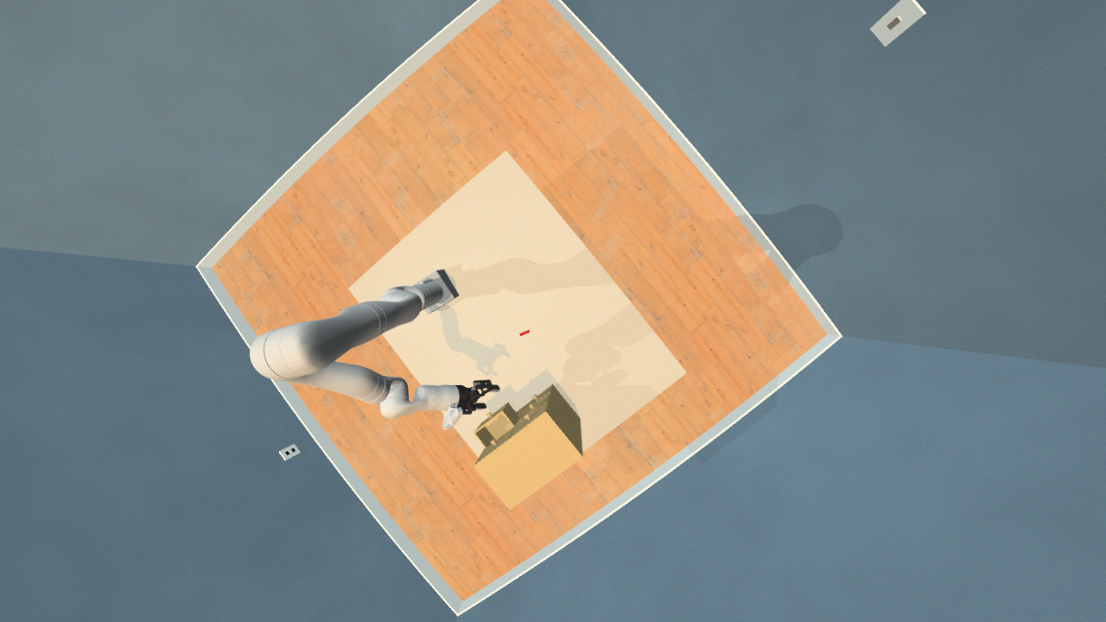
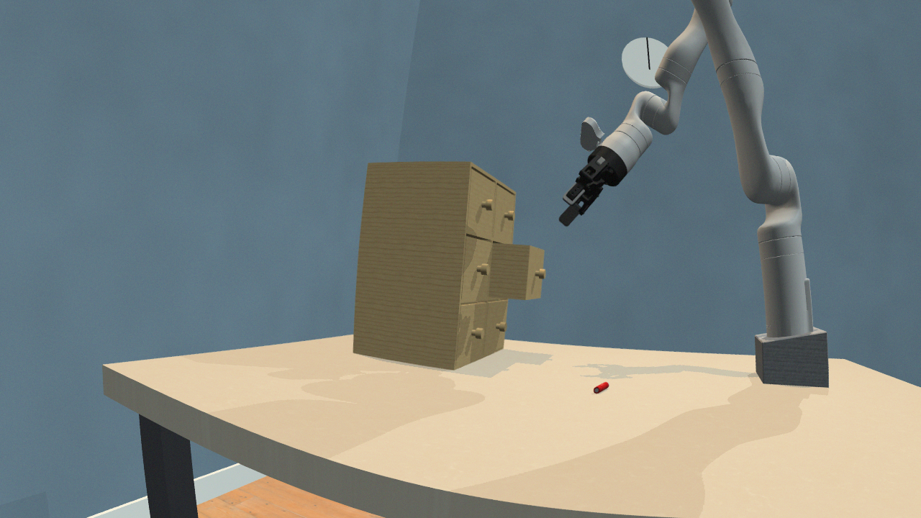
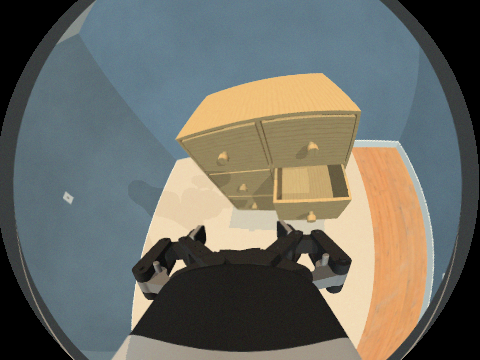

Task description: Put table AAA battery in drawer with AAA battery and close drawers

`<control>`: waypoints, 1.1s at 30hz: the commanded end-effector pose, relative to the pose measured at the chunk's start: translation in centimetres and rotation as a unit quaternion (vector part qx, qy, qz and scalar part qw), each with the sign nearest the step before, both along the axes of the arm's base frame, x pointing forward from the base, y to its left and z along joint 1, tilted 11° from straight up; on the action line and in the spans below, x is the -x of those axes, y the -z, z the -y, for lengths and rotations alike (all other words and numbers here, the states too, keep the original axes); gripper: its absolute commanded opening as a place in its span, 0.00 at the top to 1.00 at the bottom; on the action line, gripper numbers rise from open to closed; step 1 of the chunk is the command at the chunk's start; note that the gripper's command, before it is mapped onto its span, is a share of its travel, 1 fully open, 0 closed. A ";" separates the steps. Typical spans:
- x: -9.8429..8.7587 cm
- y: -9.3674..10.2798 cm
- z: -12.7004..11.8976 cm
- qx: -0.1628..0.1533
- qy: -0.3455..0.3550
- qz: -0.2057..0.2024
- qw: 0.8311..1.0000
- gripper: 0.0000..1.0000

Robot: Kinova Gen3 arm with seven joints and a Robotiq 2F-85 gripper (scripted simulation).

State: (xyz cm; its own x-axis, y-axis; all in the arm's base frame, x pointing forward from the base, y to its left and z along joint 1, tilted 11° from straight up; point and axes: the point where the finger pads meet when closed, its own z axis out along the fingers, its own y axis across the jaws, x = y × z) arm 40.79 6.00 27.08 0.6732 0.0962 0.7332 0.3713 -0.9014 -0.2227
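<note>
The red AAA battery (image 1: 524,333) (image 2: 601,388) lies on its side on the table, in front of the chest; it does not show in the wrist view. The wooden chest (image 1: 530,467) (image 2: 411,257) (image 3: 280,97) stands upright, with three rows of drawers in two columns. The middle-row drawer (image 1: 495,424) (image 2: 509,270) (image 3: 312,208) at the right in the wrist view is pulled out. I see no battery in the visible part of its inside. The other drawers look pushed in, their insides hidden. My gripper (image 1: 492,396) (image 2: 568,209) (image 3: 241,231) is open and empty, tilted down, above and in front of the pulled-out drawer.
The pale table (image 1: 502,216) (image 2: 257,399) (image 3: 162,235) bears the chest near one edge and the arm's base (image 1: 443,288) (image 2: 791,360) beyond the battery. Round knobs stick out of the drawer fronts. The wooden floor (image 1: 657,224) (image 3: 395,240) lies beyond the table edge.
</note>
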 end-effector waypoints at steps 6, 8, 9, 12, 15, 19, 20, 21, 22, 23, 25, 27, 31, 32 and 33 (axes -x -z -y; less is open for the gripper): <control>-0.7 1.4 1.3 0.011 0.024 0.024 0.999 0.00; -0.9 1.8 2.0 0.019 0.035 0.028 0.999 0.00; -0.9 2.0 2.4 0.024 0.040 0.029 0.999 0.00; -1.0 2.8 3.5 0.037 0.055 0.031 0.997 0.00; -0.9 3.6 4.5 0.052 0.068 0.031 0.996 0.00; -0.6 4.6 5.9 0.070 0.084 0.027 0.994 0.00; -0.5 4.8 6.2 0.075 0.087 0.026 0.993 0.00; -0.4 5.1 6.5 0.079 0.090 0.025 0.992 0.00; -0.4 5.1 6.5 0.079 0.090 0.025 0.992 0.00; -0.4 5.1 6.5 0.079 0.090 0.025 0.992 0.00; -0.2 5.5 7.0 0.087 0.096 0.022 0.991 0.00; 0.1 6.0 7.4 0.095 0.098 0.018 0.990 0.00; 0.5 6.6 8.2 0.105 0.110 0.012 0.988 0.00; 0.5 6.8 8.4 0.108 0.111 0.011 0.988 0.00; 0.6 6.9 8.6 0.111 0.113 0.010 0.987 0.00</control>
State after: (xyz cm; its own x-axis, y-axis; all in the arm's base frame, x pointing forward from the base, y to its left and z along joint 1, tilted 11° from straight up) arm 40.53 -2.52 20.87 0.6760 0.0966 0.7306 0.1618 -0.9866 -0.0193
